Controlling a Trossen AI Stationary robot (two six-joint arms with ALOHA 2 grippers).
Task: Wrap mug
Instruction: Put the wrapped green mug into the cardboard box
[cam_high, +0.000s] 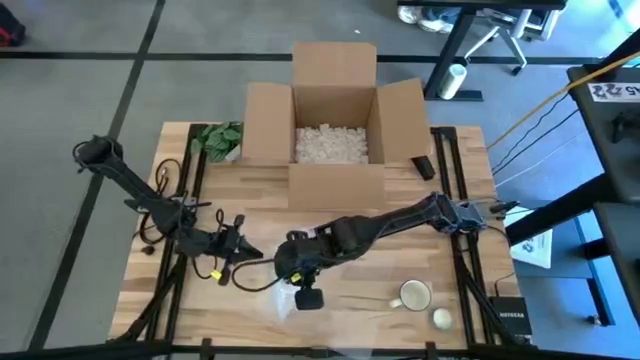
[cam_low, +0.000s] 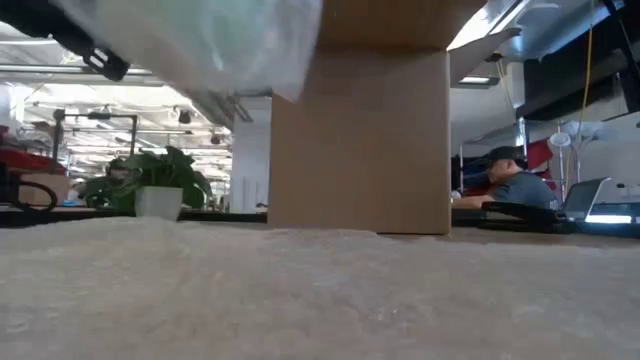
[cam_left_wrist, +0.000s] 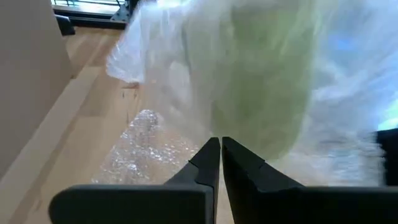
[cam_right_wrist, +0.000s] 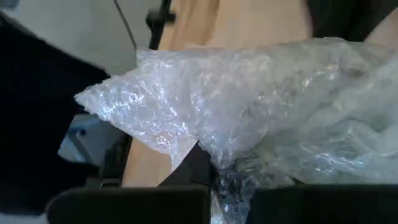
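Wooden bench (cam_high: 330, 200) fills the overhead view, with an open cardboard box (cam_high: 333, 120) of packing peanuts at its far edge and a small potted plant (cam_high: 218, 138) beside the box's left flap. From my remote seat I see both dark arms meeting over the near middle of the bench.

My right claw (cam_right_wrist: 214, 171) is clamped on a bunched sheet of bubble wrap (cam_right_wrist: 261, 118); its wrist view shows the film pinched between the fingers and billowing ahead. My left claw (cam_left_wrist: 221, 149) has its fingers pressed together at the tips, with the bubble wrap hanging right in front of them; I judge it is closed on nothing, though the film is close.

The mug (cam_high: 414, 295), cream coloured, sits upright on the bench near the front edge, well to the right of both claws. The right arm reaches across and past it, so the mug lies beside that arm's forearm, not ahead of its claw. I judge the wrap must travel rightward toward the mug, and the right arm is the nearer one. A small pale round object (cam_high: 441, 318) lies just beside the mug.

Only the overhead view shows the mug. The table-level view shows wrap lifted at upper left, the box, the plant, and a seated person in the room behind.
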